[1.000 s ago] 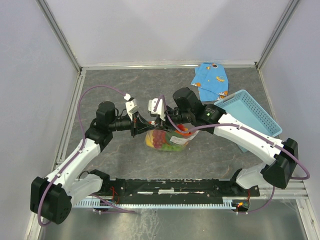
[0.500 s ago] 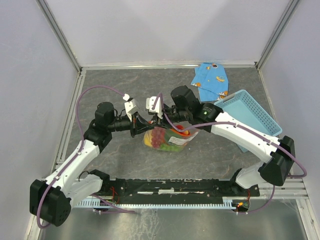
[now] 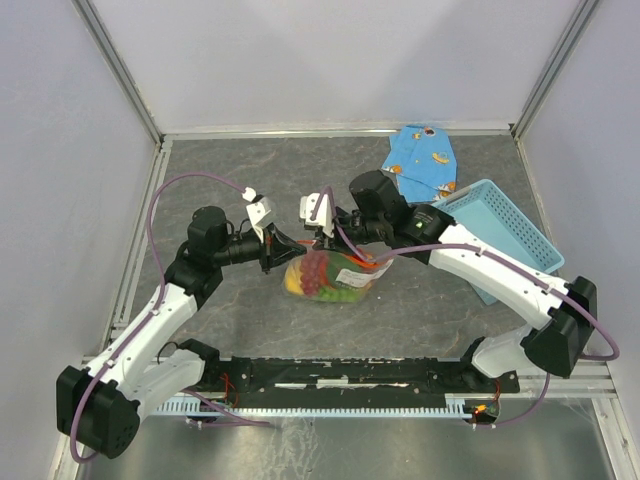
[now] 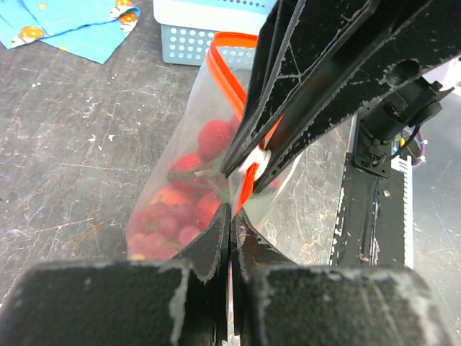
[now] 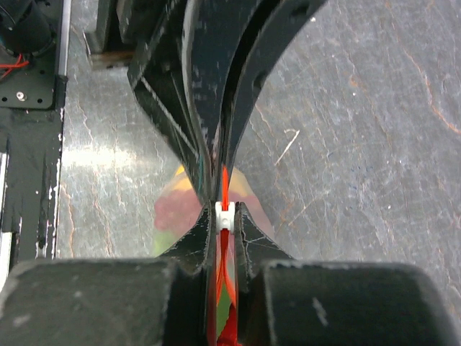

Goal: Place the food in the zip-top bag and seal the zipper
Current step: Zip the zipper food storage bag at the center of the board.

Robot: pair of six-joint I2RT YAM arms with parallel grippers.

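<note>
Dark grey stone-look tabletop (image 3: 220, 170) is sitting inside pale walls, w/ a blue patterned cloth (image 3: 422, 160) lying at the far right and a light-blue slotted basket (image 3: 500, 232) sitting just nearer. Zip-top bag (image 3: 332, 278) is being held up by its mouth at table ctr, btwn the two arms, and the food (image 3: 320, 278) is sitting inside it: red strawberries (image 4: 215, 137) are showing through the clear plastic in the left wrist view, yellow and green pieces from above. Zipper (image 4: 232, 50) is running as an orange-red strip along the bag's mouth, its white slider showing btwn black fingers. Right gripper (image 5: 225, 220) is pinching that white piece, jaws clenched on the zipper. Left gripper (image 4: 230, 216) is meeting it tip to tip from the opp. side, jaws pressed together on the orange strip just beside the white piece. Both tips are hanging over the bag's left end in the top view. Whether the strip is sealed along its whole length, can't tell.
</note>
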